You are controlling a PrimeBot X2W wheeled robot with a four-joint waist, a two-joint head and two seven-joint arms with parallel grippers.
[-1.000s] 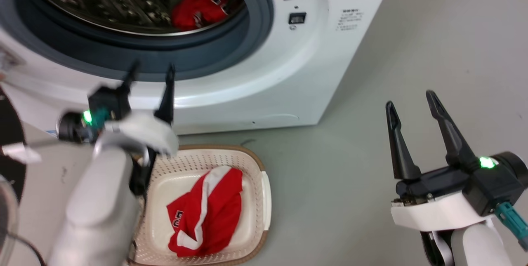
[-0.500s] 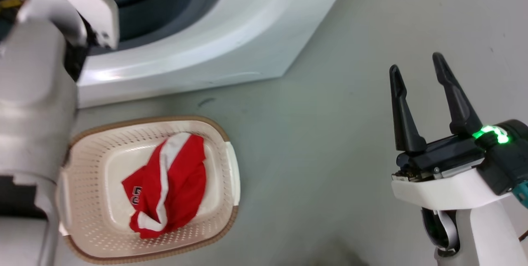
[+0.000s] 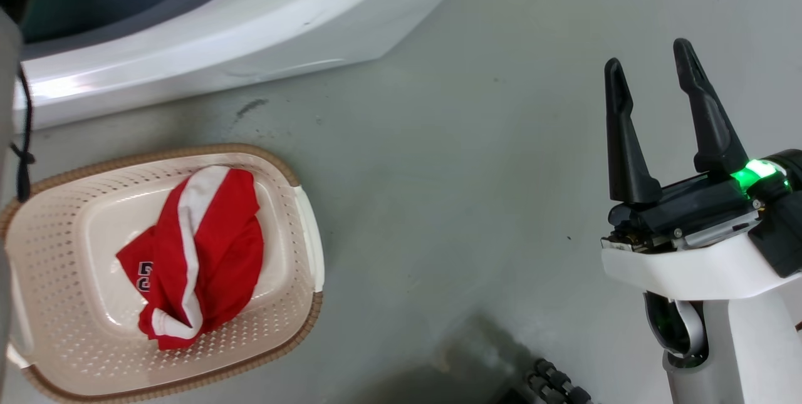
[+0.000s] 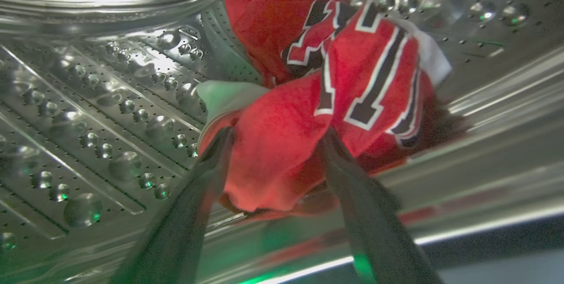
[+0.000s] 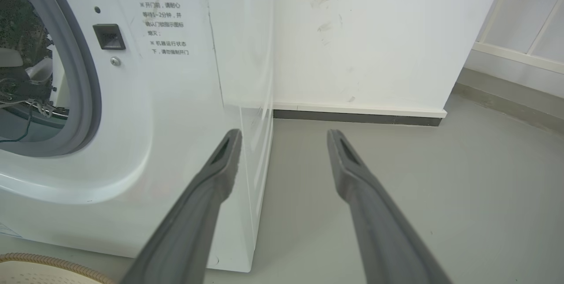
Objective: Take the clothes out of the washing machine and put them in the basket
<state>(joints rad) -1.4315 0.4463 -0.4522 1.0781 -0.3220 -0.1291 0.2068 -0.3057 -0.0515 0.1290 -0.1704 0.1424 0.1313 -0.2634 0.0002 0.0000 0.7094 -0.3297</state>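
Inside the perforated steel drum (image 4: 110, 99) of the large white front-loading washing machine (image 3: 250, 34), the left gripper (image 4: 277, 134) is seen with its dark fingers spread wide. A fold of the bright red jersey with black white-outlined numerals (image 4: 361, 77) is framed between them; contact perhaps is made, but this cannot be told. A second red garment with white trim (image 3: 213, 241) is found crumpled in the cream-white perforated plastic basket (image 3: 307, 247). The right gripper (image 3: 648, 56) is held open above the grey floor (image 3: 470, 172).
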